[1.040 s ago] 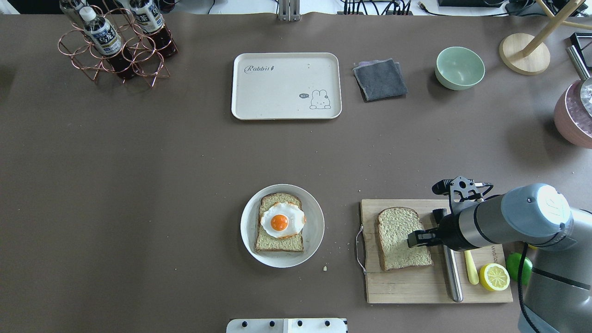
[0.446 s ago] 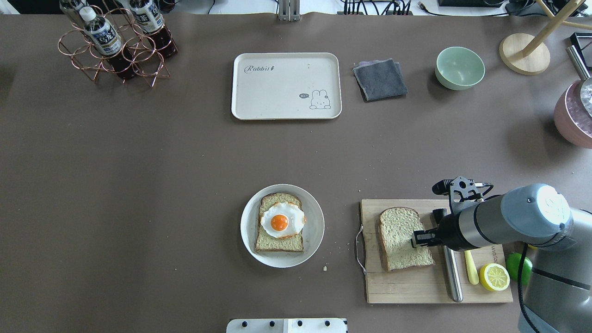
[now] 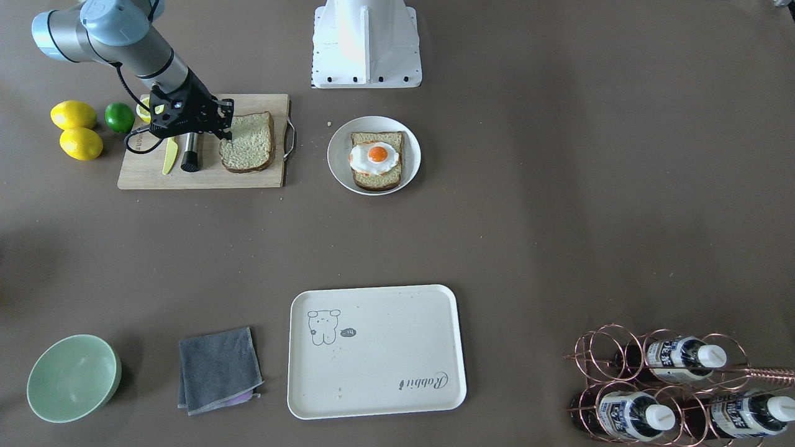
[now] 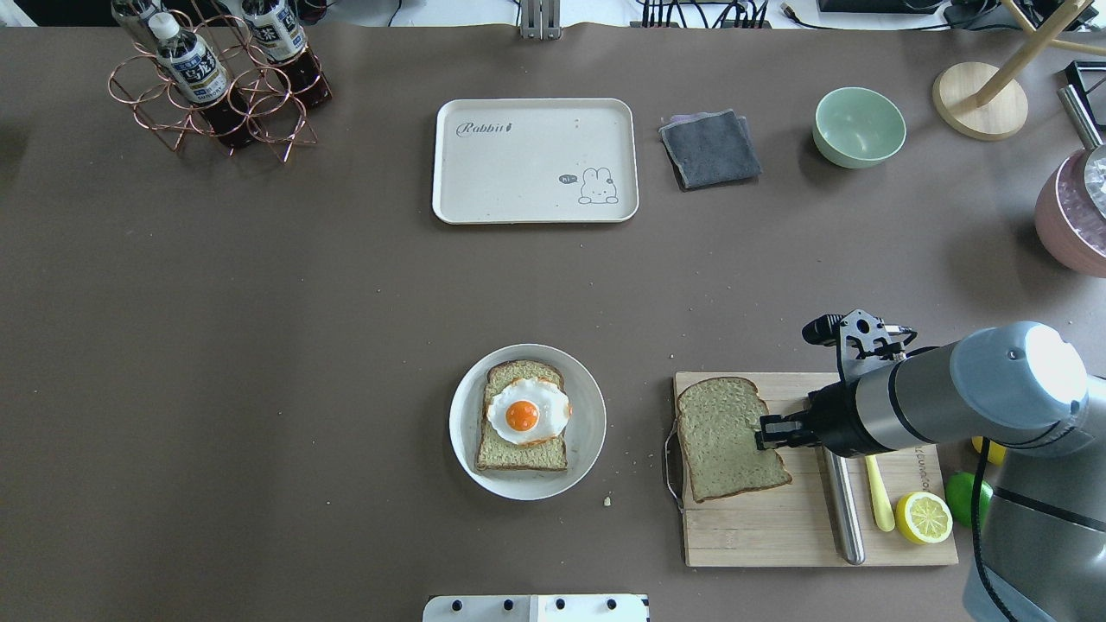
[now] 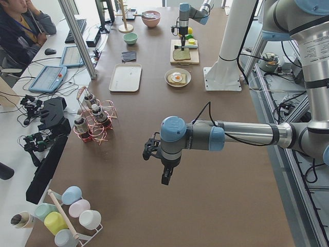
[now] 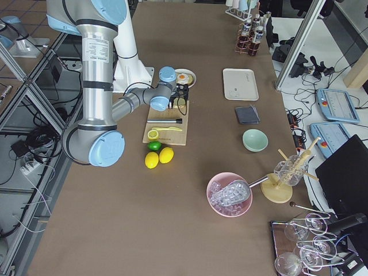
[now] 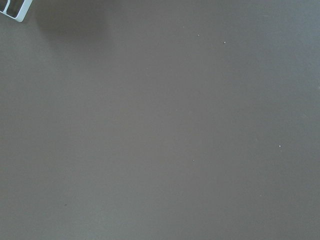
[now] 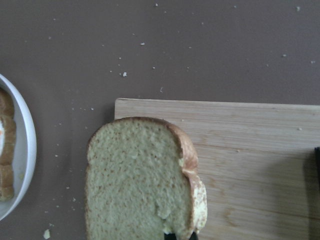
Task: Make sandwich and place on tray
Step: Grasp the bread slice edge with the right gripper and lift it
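Note:
One bread slice with a fried egg [image 4: 524, 415] on it lies on the round white plate [image 4: 588, 406], also in the front view [image 3: 338, 158]. My right gripper [image 4: 765, 433] is shut on the right edge of the second bread slice [image 4: 724, 439] and holds it a little above the left end of the wooden cutting board [image 4: 778, 536]. The right wrist view shows this slice [image 8: 137, 180] close up, with the plate's rim [image 8: 22, 150] at the left. The cream tray [image 4: 536, 160] lies empty at the far middle. My left gripper [image 5: 165, 175] shows only in the exterior left view; I cannot tell its state.
On the board lie a steel rod [image 4: 845, 518], a yellow knife [image 4: 880, 505] and a lemon half [image 4: 923, 517], with a lime [image 4: 968, 499] beside it. A grey cloth [image 4: 710, 149], a green bowl [image 4: 859, 127] and a bottle rack [image 4: 220, 82] stand along the far side.
My right gripper has moved left, toward the plate, with the bread slice in it. The slice now looks larger and overhangs the board's left edge.

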Available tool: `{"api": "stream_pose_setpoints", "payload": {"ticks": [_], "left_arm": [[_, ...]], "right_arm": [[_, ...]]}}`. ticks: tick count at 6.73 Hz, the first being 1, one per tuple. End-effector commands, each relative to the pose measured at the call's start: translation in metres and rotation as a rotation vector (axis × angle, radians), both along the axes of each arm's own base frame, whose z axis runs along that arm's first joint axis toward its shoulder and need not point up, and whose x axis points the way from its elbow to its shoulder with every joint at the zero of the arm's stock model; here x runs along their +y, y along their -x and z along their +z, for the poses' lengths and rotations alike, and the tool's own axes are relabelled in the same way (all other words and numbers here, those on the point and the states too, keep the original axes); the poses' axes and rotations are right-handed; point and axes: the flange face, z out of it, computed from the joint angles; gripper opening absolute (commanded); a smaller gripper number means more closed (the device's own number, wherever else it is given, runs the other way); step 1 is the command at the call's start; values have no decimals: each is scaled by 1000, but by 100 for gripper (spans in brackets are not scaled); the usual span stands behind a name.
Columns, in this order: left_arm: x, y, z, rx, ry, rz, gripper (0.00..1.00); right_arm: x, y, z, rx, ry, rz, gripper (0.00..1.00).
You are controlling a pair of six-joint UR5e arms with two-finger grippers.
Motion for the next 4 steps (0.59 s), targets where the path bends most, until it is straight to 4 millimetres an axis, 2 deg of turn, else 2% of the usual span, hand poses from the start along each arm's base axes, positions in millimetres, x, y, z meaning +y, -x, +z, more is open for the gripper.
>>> {"api": "stream_pose_setpoints", "payload": {"ticks": [1, 3, 4], "left_arm": [[0, 0, 2, -1, 5, 0, 98], [1, 0, 4, 1, 9, 0, 98], [0, 0, 4, 1, 8, 0, 98]], "right_arm": [[-13, 11, -47, -89, 23, 34, 0], [-21, 38, -82, -145, 70, 60, 0], [-22, 59, -102, -173, 97, 61, 0]]}}
